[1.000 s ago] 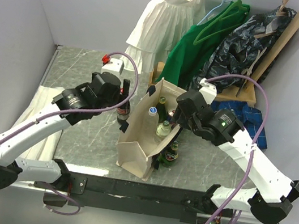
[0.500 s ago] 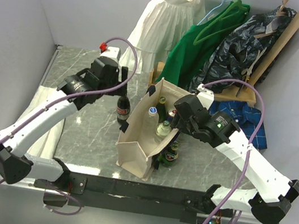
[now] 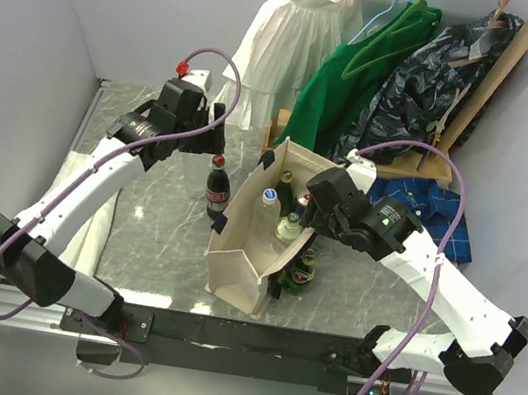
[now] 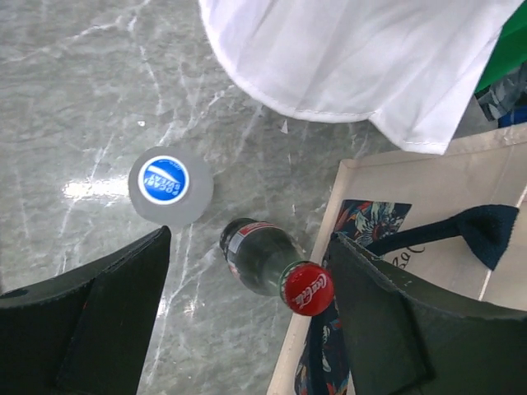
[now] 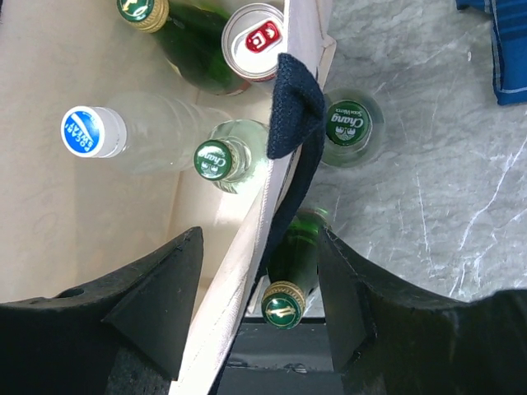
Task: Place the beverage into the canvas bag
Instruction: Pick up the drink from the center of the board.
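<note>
Left wrist: left gripper [image 4: 249, 239] spread over cola bottle [image 4: 262, 263] beside canvas bag [image 4: 412, 197].

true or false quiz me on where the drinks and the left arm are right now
1. The cola bottle stands outside the canvas bag. True.
2. The left fingers are shut on the cola bottle. False: they are open above it, holding nothing.
3. A can sits inside the canvas bag. True.
4. Every green bottle is inside the bag. False: one green bottle stands outside its wall.
</note>
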`<state>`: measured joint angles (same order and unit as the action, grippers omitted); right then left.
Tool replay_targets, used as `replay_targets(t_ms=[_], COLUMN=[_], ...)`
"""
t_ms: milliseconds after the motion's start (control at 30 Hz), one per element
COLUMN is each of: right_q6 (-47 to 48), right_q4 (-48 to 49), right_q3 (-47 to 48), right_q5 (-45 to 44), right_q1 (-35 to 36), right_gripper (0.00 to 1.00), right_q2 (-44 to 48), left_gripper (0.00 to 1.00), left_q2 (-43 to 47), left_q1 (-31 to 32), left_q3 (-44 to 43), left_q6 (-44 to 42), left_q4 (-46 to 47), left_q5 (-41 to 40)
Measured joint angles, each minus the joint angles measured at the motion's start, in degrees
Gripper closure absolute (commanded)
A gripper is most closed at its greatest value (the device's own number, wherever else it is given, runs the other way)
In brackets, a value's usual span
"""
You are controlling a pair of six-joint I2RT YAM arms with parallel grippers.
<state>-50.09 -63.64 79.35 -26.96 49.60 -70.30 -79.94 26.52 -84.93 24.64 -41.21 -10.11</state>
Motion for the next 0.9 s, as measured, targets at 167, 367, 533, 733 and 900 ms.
replay_targets(t_ms=[167,367,533,733,900], right_q6=[0.00,0.02,0.02,0.02,0.00], right_q4=[0.17,0.20,0.26,0.57,0.66], right_q3=[0.00,0.00,0.00,0.00,0.00], right_q5=[0.11,0.11,0.11,0.13,0.13], right_q1=[0.00,0.00,0.00,0.00,0.00], right_gripper=[0.35,0.35,0.35,0.35,0.35], right_q2=[-0.02,-0.17,-0.39,-0.39,-0.39], left_gripper=[0.19,0.20,0.21,0.22,0.24], left_q2=[-0.96,-1.33,-1.33,-1.33,-1.11], left_q1=[-0.15,-0.15,-0.15,-0.13,-0.04], left_q3=[-0.50,-0.50,-0.48,-0.02,2.08], left_q6=[-0.66,-1.68,-1.90,-2.14,-2.54], left_q4=[0.15,0.15,0.00,-0.17,-0.22], left_q5=[4.42,8.63,9.07,10.23,11.39])
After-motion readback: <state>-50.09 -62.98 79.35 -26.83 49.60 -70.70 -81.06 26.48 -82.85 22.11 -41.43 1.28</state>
